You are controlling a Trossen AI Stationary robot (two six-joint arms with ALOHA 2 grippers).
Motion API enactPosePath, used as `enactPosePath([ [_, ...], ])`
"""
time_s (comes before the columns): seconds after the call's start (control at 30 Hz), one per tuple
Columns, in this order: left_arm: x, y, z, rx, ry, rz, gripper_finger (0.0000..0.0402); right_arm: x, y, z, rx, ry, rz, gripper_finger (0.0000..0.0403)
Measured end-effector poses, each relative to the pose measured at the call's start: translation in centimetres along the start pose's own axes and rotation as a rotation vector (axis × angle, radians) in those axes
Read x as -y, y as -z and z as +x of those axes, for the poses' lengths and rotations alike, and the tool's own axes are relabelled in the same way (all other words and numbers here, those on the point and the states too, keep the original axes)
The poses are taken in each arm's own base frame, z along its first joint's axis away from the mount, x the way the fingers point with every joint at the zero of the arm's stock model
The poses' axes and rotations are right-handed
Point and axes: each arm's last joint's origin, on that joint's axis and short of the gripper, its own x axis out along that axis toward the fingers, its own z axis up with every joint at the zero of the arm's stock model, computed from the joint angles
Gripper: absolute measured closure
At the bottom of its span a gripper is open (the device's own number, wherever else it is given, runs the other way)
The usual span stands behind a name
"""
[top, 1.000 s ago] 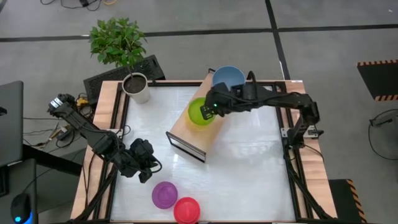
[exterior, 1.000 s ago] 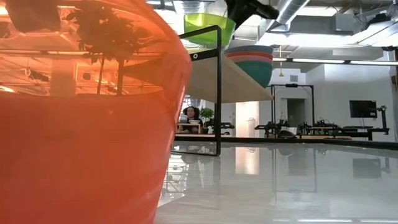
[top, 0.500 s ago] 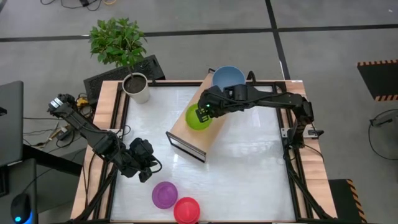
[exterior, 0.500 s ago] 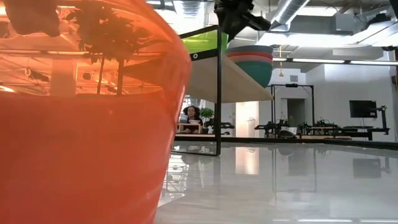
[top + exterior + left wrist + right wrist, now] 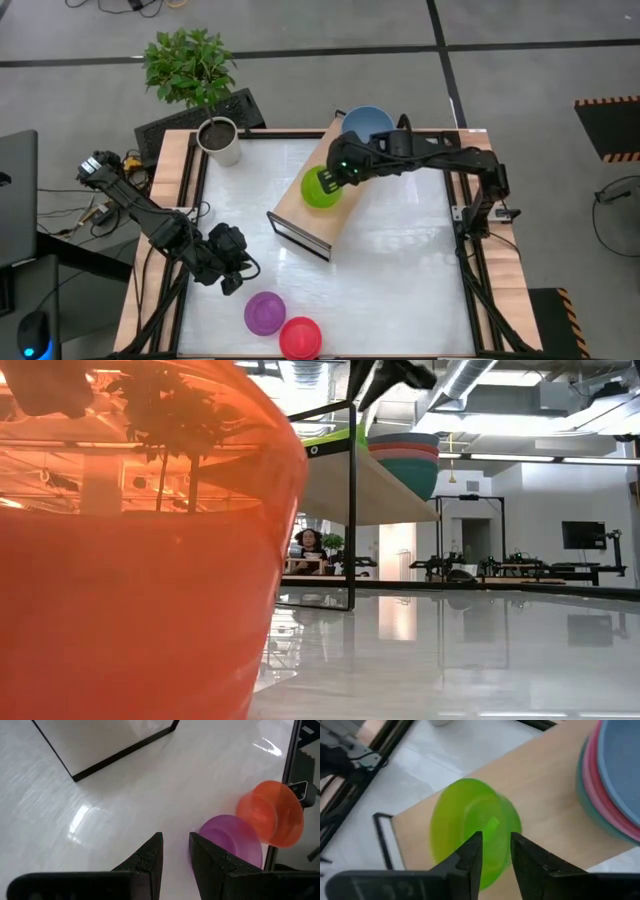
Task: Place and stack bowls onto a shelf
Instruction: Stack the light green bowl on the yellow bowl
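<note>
The green bowl [image 5: 320, 189] [image 5: 470, 827] sits on its base on the light-wood shelf [image 5: 298, 205], near the middle of the board. A stack of larger bowls, blue on top [image 5: 367, 124] [image 5: 615, 775], stands on the shelf's far end. My right gripper [image 5: 337, 176] [image 5: 496, 840] hovers just above the green bowl's far-right rim, open by a narrow gap and clear of it. The purple bowl [image 5: 265, 312] [image 5: 232, 842] and the red bowl [image 5: 300, 337] [image 5: 270, 815] stand on the table near its near edge. My left gripper [image 5: 238, 272] [image 5: 176, 845] waits well above the table near them, slightly open and holding nothing.
A white pot with soil [image 5: 220, 140] stands at the table's far left corner, with a leafy plant [image 5: 188, 62] growing in it. The shelf's dark metal end frame [image 5: 298, 238] faces the table's middle. In the low view the red bowl [image 5: 140, 560] fills the foreground.
My right gripper carried the green bowl down and a little toward the table's near left, onto the shelf board. It then rose and drew back toward the far right. The bowl stays resting on the board, lower than a second ago.
</note>
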Motion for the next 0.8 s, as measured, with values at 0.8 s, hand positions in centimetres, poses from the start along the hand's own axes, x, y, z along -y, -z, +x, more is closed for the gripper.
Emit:
enactPosePath([
  [0.8, -0.1, -0.1, 0.0, 0.036, -0.022, -0.017, 0.0322, 0.3, 0.5, 1.0, 0.019, 0.008, -0.058, 0.0359],
])
